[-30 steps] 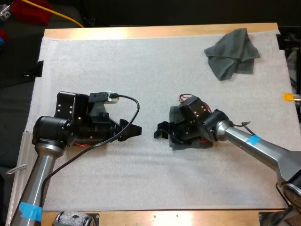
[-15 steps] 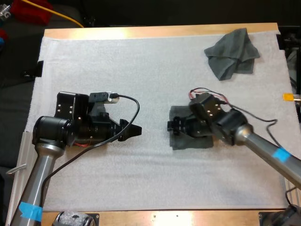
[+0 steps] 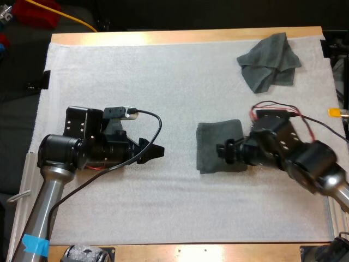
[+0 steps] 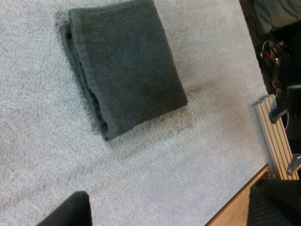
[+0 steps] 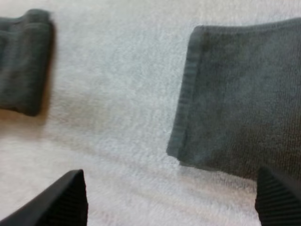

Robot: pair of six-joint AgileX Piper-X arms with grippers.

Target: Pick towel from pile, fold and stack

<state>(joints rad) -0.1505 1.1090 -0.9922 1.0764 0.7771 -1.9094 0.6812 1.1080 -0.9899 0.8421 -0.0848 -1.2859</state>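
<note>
Three dark grey-green towels lie on the counter (image 3: 163,218): a folded towel (image 3: 218,146) just right of centre, a crumpled towel (image 3: 269,61) near the far right corner and another under the left arm. The right pincer (image 3: 223,152) sits at the folded towel's right edge, released, fingers apart and gripping nothing. The left pincer (image 3: 159,150) rests left of centre, also spread and empty. For the next pick, the crumpled towel lies toward the far edge from the right pincer, well apart, and the right arm is nearer. Its long axis seems diagonal, though the bunching makes that uncertain.
</note>
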